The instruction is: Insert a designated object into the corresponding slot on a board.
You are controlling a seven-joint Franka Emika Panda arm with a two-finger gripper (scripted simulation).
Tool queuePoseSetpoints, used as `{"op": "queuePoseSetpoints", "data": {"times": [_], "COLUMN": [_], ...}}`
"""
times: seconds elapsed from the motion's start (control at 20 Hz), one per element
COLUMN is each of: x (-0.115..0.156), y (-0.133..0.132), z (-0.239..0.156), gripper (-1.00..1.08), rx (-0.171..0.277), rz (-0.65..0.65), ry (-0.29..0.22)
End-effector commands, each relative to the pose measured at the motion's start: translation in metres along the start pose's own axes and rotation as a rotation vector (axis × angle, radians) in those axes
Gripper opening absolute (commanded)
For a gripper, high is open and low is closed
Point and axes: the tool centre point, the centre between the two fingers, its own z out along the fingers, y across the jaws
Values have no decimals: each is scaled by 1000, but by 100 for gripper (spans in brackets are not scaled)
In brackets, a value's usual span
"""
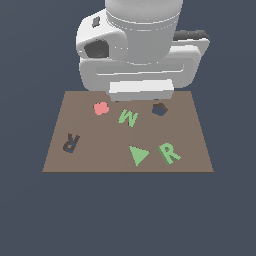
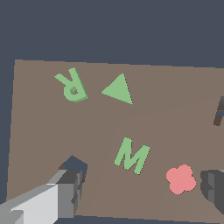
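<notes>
Green R (image 1: pixel 169 152): loose on the board (image 1: pixel 90 160), beside the triangle (image 1: pixel 138 155).
Slot (image 1: pixel 71 143): vacant (well apart).
Gripper (image 2: pixel 140 192): fingers spread, holding nothing, ready to descend.

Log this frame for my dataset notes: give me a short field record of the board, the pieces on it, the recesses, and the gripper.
board: brown rectangular board, lying flat
target piece: light-green R block, near the exterior view's right front corner
target slot: dark grey R-shaped recess, toward the exterior view's left edge, unfilled
other pieces: green M, green triangle, pink flower shape
other recess: dark pentagon hole
gripper: gripper above the board, fingers apart, holding nothing
</notes>
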Motion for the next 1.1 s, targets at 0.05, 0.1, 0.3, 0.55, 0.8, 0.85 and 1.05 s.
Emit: {"op": "queuePoseSetpoints", "data": {"times": [0.05,0.1,0.3,0.55,0.8,0.85,1.05], "x": [0,1,5,17,35,39,57], "y": [0,0,-4,-12,-27,-31,-49], "z": [0,1,6,20,43,48,71], "gripper": [100,100,100,100,100,100,100], "rx": [0,0,0,0,-1,-1,-3], "rz": [-1,-2,-19,-63,-133,-150,-224], "ry": [0,0,-1,-3,-6,-7,-10]}}
